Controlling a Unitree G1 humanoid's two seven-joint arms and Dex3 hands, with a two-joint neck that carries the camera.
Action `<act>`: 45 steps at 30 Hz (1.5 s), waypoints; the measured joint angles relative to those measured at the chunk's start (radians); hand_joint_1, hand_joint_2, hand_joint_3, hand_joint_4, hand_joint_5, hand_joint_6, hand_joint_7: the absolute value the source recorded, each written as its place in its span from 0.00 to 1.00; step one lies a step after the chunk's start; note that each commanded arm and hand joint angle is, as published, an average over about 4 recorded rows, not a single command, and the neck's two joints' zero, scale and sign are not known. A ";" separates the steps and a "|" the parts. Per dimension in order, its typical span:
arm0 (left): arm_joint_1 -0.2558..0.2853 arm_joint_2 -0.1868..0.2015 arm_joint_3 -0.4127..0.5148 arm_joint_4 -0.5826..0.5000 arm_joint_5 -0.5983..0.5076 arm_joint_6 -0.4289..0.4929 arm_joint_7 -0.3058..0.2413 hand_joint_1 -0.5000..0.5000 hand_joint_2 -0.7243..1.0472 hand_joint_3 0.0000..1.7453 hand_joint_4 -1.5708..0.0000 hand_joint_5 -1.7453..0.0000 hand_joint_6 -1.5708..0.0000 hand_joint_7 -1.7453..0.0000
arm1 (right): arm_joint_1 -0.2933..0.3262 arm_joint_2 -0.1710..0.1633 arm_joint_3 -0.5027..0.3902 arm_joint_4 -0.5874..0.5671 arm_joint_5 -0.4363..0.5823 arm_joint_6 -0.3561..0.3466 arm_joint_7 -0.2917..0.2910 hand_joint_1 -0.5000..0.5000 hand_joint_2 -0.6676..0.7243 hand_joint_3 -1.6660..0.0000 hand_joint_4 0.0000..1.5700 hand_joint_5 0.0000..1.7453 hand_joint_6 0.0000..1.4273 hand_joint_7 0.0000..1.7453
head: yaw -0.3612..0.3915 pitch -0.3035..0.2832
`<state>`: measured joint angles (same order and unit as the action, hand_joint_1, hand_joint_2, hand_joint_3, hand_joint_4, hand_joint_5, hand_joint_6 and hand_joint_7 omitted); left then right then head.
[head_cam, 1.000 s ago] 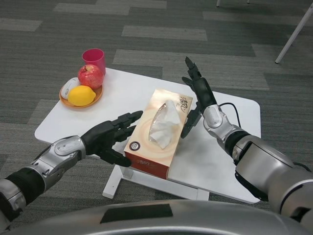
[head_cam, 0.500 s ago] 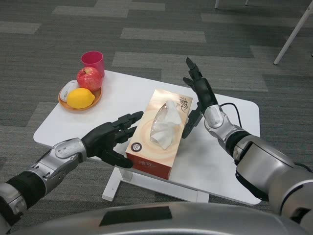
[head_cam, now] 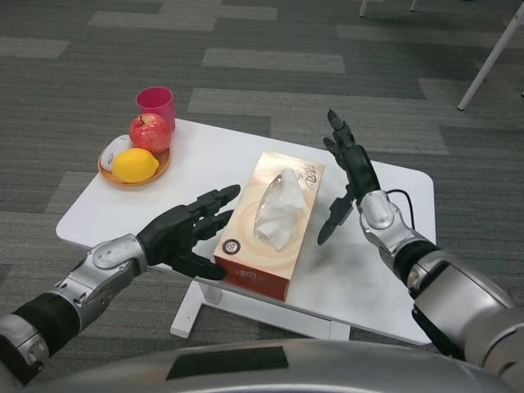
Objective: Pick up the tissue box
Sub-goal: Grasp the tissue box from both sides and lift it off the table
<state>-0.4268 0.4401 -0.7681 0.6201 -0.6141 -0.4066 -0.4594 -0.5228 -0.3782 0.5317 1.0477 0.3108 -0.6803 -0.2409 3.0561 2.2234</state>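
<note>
At frame centre, the orange cardboard tissue box (head_cam: 273,223) lies between the spread, empty left hand (head_cam: 184,232) and right hand (head_cam: 350,176).

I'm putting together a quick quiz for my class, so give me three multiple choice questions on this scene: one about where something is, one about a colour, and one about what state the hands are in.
1. Where is the tissue box?
A. On the plate
B. On the table between the two hands
C. On the floor

2. What colour is the cup?
A. Pink
B. Blue
C. White

3. What are the hands doing?
A. Both lift the box
B. One holds the lemon
C. Both are open, one at each side of the box

Answers:
1 B, the left hand and right hand flank it.
2 A, it stands pink behind the plate.
3 C, fingers are spread and the box sits on the table.
</note>
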 measured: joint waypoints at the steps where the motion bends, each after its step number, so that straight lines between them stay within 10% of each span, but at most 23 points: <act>1: 0.001 0.000 0.002 0.000 0.000 0.000 0.000 1.00 0.90 0.00 1.00 0.94 1.00 1.00 | 0.011 -0.005 -0.006 -0.013 0.000 0.000 0.009 0.12 0.91 1.00 0.05 0.00 0.00 0.00 | 0.004 0.001; 20: 0.014 -0.006 0.024 -0.001 0.000 -0.001 0.000 1.00 0.90 0.00 1.00 0.94 1.00 1.00 | 0.250 -0.017 -0.105 -0.187 0.000 -0.001 0.093 0.12 0.86 1.00 0.00 0.00 0.00 0.00 | -0.011 0.003; 45: 0.014 -0.008 0.027 0.000 0.004 0.000 0.000 1.00 0.90 0.00 1.00 0.94 1.00 1.00 | 0.229 0.016 0.067 -0.057 0.007 -0.011 0.105 0.12 0.91 0.99 0.00 0.00 0.00 0.00 | -0.024 0.001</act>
<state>-0.4131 0.4323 -0.7409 0.6197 -0.6098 -0.4070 -0.4596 -0.2938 -0.3620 0.5992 0.9906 0.3179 -0.6917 -0.1358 3.0322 2.2245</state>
